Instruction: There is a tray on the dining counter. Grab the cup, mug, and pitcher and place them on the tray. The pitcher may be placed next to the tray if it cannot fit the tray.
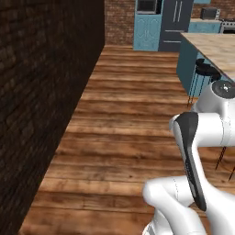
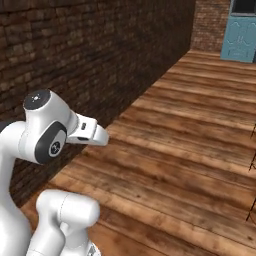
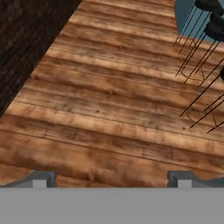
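My gripper [image 3: 111, 179] is open in the hand view, its two fingertips [image 3: 41, 179] set wide apart with nothing between them, looking down on bare wooden floor [image 3: 109, 100]. The dining counter [image 1: 215, 48], a beige marble top on a teal base, reaches in at the upper right of the left base view, ahead of the arm and to its right. The tray, cup, mug and pitcher are out of view.
Black wire-legged stools [image 1: 206, 69] stand along the counter, and the stools [image 3: 210, 17] also show at the hand view's upper right. A dark brick wall [image 1: 41, 92] runs along the left. Teal cabinets and a dark fridge [image 1: 174, 23] stand at the far end.
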